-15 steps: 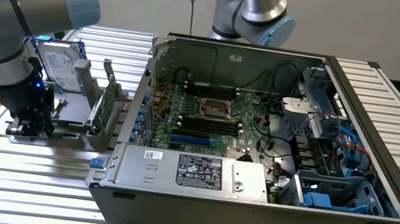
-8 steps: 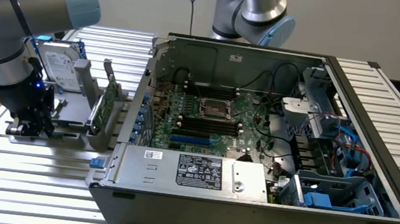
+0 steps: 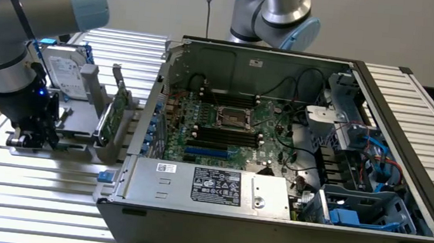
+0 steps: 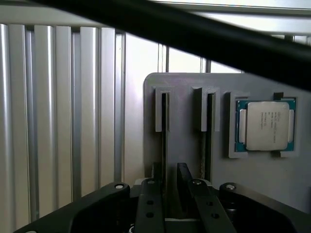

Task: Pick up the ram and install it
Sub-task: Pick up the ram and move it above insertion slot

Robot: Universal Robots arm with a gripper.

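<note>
At the exterior view's left, the arm (image 3: 18, 51) is reaching down to a grey holder (image 3: 73, 144). Its gripper (image 3: 31, 137) is sitting low against the holder, and its dark body is blocking whatever is standing behind it. In the wrist view two black fingertips (image 4: 183, 177) are standing apart, straddling one of two narrow slots in the holder's matte plate. The ram (image 4: 164, 136) is standing edge-on in that slot, showing as a thin dark strip, so its chips are hard to make out. A blurred dark band (image 4: 194, 34) is cutting across that view. A square silver processor (image 4: 266, 125) is lying flat in a recess beside the other slot.

Moving right in the exterior view, a hard drive (image 3: 64, 73) and a green expansion card (image 3: 119, 113) are standing upright on the holder. The open metal case (image 3: 406, 114) is exposing a green motherboard (image 3: 224, 128) with long black slots, partly veiled by cables. A labelled silver box (image 3: 211, 186) is lying along the case's front edge. A second arm (image 3: 277, 15) is being cut off by the top edge. Everything is resting on a ribbed aluminium table (image 3: 37, 200).
</note>
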